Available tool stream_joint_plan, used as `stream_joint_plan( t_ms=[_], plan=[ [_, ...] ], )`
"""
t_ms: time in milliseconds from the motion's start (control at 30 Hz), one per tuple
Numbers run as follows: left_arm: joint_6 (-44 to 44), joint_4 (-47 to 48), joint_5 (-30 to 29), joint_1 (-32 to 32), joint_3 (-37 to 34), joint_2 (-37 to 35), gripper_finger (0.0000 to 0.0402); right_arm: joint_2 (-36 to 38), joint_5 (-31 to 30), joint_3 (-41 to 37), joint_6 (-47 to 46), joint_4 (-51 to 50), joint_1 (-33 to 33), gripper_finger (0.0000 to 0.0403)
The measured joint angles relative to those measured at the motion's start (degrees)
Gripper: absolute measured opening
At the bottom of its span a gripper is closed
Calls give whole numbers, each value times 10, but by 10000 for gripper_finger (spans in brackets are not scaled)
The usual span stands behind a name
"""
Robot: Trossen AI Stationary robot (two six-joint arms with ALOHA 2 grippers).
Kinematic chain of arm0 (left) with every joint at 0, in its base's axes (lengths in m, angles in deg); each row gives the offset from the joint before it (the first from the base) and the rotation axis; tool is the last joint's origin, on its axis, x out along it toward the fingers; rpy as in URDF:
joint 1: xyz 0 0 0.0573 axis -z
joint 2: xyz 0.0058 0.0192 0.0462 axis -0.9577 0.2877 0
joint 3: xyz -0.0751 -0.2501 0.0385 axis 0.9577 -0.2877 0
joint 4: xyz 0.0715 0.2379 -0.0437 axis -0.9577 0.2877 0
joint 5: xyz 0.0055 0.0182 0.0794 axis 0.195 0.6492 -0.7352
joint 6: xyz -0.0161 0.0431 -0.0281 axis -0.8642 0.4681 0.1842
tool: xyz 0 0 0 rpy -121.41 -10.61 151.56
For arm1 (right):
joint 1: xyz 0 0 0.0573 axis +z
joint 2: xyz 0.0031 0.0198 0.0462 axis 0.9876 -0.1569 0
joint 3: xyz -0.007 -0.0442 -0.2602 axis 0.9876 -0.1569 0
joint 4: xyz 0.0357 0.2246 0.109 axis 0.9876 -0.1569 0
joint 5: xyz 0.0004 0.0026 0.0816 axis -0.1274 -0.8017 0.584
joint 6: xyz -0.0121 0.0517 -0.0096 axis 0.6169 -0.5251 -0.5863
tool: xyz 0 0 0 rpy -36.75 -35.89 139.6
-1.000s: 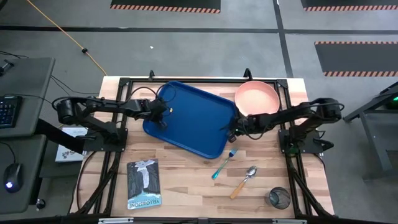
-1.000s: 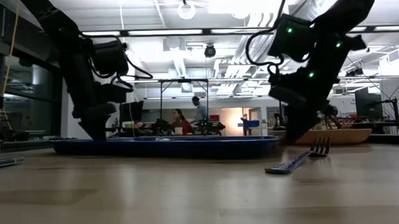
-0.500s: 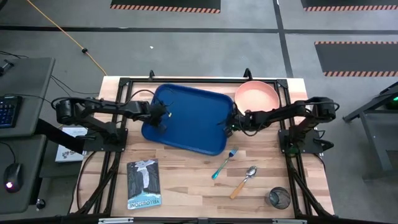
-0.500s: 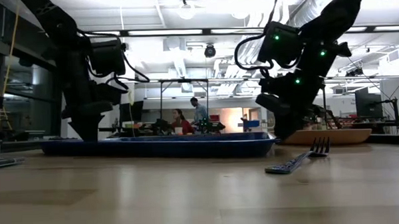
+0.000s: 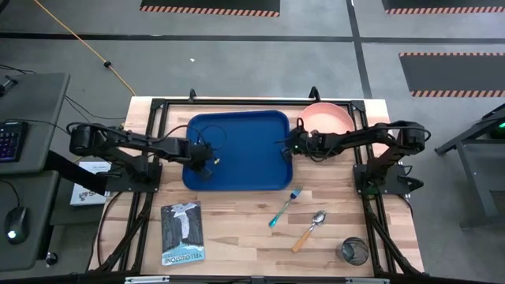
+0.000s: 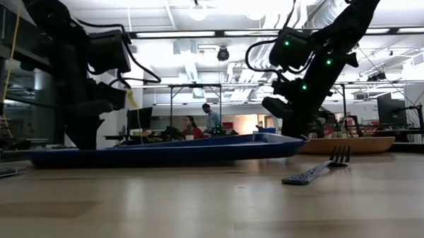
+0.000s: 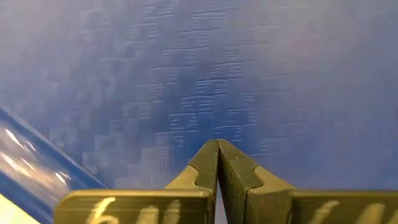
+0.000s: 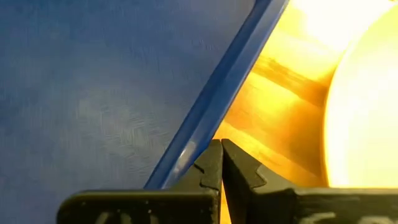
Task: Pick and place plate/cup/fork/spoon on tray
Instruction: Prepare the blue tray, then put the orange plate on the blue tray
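The blue tray (image 5: pixel 237 138) lies flat on the table, square to its edges. My left gripper (image 5: pixel 202 155) is shut over the tray's left part. My right gripper (image 5: pixel 287 145) is shut at the tray's right rim. The peach plate (image 5: pixel 330 120) rests on the table just right of the tray, under my right arm. The blue-handled fork (image 5: pixel 284 207), the orange-handled spoon (image 5: pixel 308 230) and the dark cup (image 5: pixel 353 251) lie on the table nearer the front right. My left gripper has its shut fingertips (image 7: pixel 217 155) on the tray's floor (image 7: pixel 217 112), inside the left rim (image 7: pixel 37 149). It comes slanting down from the table's left. The tray lies on the table. My right gripper has its shut fingertips (image 8: pixel 221 155) against the outer side of the tray's right rim (image 8: pixel 205 118). It comes slanting down from the table's right, between the tray and the plate (image 8: pixel 367 112).
A dark booklet (image 5: pixel 182 232) lies at the front left. The table's black frame runs along the far and side edges. People stand in the room beyond the table (image 6: pixel 211 122). Bare wood shows between the tray and the front edge.
The tray has turned anticlockwise on the table, from slanted to square with the edges. My right gripper has gone toward the far edge with the tray's right end. My left gripper has gone a little toward the near edge with the left end. Both have stayed shut.
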Motion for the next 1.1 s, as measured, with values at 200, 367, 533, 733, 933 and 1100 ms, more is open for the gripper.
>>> stream_joint_plan(
  t_ms=[200,367,533,733,933,1100],
  plan=[
    [38,7,-57,5,-1,-4,0,1,-4,2,12,-8,0,0],
    [51,13,-78,-11,-3,-16,0,7,6,4,20,-19,1,0],
    [70,14,-83,-25,-3,-21,0,39,-7,4,45,-37,-3,0],
    [95,25,-86,-33,9,-41,0,120,-17,3,83,-107,-3,0],
    [139,29,-86,-33,61,-87,0,187,-16,3,94,-168,-3,0],
    [192,-52,-85,-26,95,-142,0,207,-12,2,87,-204,-3,20]
  ],
)
